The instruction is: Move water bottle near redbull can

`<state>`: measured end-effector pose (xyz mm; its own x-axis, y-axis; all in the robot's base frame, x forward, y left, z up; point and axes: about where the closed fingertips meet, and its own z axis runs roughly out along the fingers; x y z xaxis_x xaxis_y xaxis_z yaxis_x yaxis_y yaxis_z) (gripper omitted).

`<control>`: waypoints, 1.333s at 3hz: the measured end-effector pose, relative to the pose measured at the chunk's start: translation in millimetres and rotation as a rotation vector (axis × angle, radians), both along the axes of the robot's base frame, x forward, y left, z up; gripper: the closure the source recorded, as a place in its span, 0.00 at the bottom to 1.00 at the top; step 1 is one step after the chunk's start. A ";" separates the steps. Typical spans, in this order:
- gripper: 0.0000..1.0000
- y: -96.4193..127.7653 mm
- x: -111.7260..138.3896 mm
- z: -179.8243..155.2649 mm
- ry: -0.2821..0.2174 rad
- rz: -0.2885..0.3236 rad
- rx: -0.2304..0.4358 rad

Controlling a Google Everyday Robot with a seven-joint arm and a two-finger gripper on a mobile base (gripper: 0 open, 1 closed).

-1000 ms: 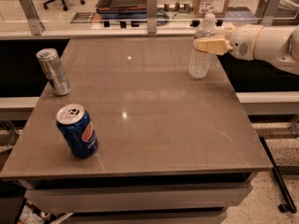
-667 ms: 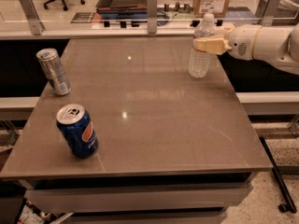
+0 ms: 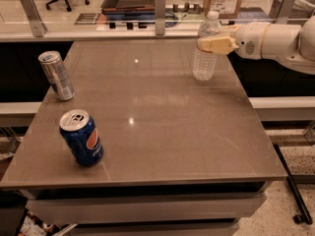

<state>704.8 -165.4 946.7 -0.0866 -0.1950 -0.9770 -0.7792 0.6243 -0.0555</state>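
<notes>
Little has changed in your one camera view over the last second: the hand (image 3: 207, 44) has just closed around the upper body of the water bottle (image 3: 203, 65), and the two have edged only slightly to the left. The bottle stands upright at the far right of the table (image 3: 162, 117); you cannot tell whether its base has left the surface. The redbull can (image 3: 57, 76) stands at the far left edge, well apart from the bottle, with open tabletop between them. A blue Pepsi can (image 3: 81, 138) sits near the front left, standing upright, off the straight line between bottle and target. For you this likely means the grasp is secured and the carry is only starting; nearly the whole leftward traverse is yet to be made.
</notes>
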 end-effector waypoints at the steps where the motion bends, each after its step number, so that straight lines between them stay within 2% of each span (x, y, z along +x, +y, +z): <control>1: 1.00 30.9 -7.1 19.4 -0.014 0.000 -0.025; 2: 1.00 69.3 -22.0 37.9 -0.053 -0.025 -0.045; 3: 1.00 122.4 -33.7 46.3 -0.095 -0.045 -0.055; 4: 1.00 175.7 -41.7 50.0 -0.120 -0.006 -0.049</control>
